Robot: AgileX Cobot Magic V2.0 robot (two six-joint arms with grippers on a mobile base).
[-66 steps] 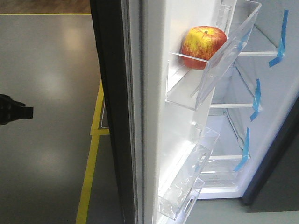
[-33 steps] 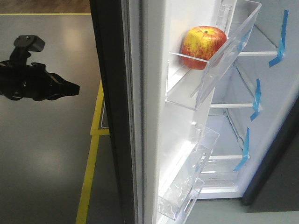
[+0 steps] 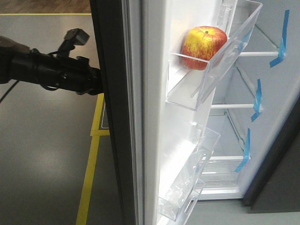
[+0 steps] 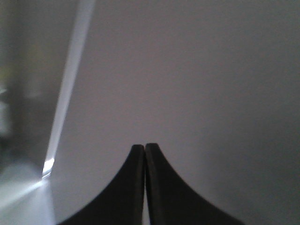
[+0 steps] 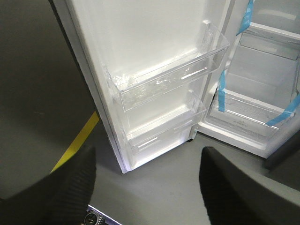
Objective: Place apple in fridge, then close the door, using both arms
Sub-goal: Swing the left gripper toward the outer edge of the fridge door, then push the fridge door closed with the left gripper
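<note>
A red and yellow apple [image 3: 204,47] sits in the top clear bin [image 3: 220,70] on the inside of the open door [image 3: 117,140]. The fridge [image 3: 272,140] interior is white with clear shelves and blue tape. My left arm [image 3: 47,70] reaches in from the left at the door's dark outer face, its tip hidden behind the door edge. In the left wrist view my left gripper [image 4: 144,149] is shut and empty, close to the grey door face [image 4: 187,70]. My right gripper [image 5: 147,157] is open and empty, low above the floor before the door's lower bins [image 5: 164,79].
A yellow floor line [image 3: 91,159] runs along the grey floor left of the door; it also shows in the right wrist view [image 5: 77,140]. The fridge's lower compartment [image 5: 253,112] stands open at the right, with blue tape strips [image 5: 281,112].
My left arm has moved in from the far left and up, rightward to the door's outer face. The apple, door and fridge have not moved.
</note>
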